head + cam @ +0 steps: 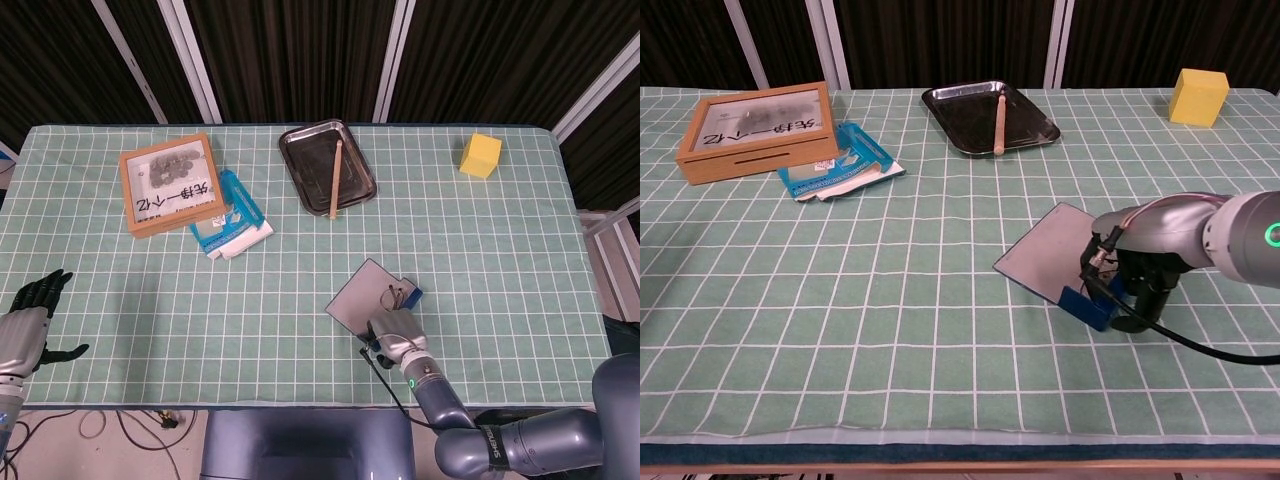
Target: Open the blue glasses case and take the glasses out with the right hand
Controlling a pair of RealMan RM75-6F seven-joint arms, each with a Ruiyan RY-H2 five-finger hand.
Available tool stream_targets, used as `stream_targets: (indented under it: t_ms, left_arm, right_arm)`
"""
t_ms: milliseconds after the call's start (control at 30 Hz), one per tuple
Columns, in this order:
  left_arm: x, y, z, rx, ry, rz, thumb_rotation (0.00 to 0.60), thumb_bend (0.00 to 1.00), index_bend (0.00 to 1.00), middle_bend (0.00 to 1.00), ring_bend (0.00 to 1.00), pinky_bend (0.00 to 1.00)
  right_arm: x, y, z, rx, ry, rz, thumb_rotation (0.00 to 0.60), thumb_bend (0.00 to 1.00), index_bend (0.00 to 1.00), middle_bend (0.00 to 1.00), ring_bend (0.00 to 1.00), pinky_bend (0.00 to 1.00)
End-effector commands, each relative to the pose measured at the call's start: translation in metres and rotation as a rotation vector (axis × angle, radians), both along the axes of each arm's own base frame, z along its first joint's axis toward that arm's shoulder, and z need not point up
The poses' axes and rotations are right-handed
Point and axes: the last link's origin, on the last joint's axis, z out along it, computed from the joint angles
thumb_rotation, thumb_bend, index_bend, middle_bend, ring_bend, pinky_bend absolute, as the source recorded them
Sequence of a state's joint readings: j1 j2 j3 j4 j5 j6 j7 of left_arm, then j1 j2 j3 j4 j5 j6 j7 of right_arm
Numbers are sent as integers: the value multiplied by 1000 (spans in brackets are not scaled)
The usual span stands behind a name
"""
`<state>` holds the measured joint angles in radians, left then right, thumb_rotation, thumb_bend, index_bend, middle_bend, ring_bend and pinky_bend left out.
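At lower right, the right hand [1140, 285] grips the open blue case [1088, 303] (flat grey lid [362, 291]); left hand [28, 318] spread wide.

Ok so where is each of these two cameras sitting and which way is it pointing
Head view: high above the table's near edge, looking steeply down on the whole cloth; shows the left hand at the lower left and the right hand on the blue case.
Chest view: low at the near edge, looking forward across the table; shows only the right hand and forearm.
Shared: case, tray, yellow block, wooden box.
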<state>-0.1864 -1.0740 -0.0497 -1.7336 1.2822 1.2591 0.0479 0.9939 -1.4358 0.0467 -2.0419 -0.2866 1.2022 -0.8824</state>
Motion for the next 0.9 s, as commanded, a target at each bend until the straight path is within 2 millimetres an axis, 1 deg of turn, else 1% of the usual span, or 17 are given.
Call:
stream_targets:
  t_ms: [33,300,567,800,900]
  left_arm:
    - [0,0,0,0,0,0,600,66,0,0,0,0]
    - [0,0,1,6,-3,3,600,66,0,0,0,0]
    - [0,1,2,15,-6,5,600,66,0,0,0,0]
    - [-1,3,5,28,-9,9,600,65,0,0,0,0]
    - [-2,4,8,45,-21,20,600,65,0,0,0,0]
  right_arm:
    - [-12,2,8,8,81,-32,600,395,494,949,993,1000]
    - [-35,1,23,1,231,-76,600,395,493,949,991,1000]
    - [-50,-5,40,-60,344,-68,600,395,493,948,988,1000]
    - [-65,-13,42,-68,421,-130,600,391,493,942,981,1000]
    - [-71,-20,42,-73,446,-174,600,388,493,942,980,1000]
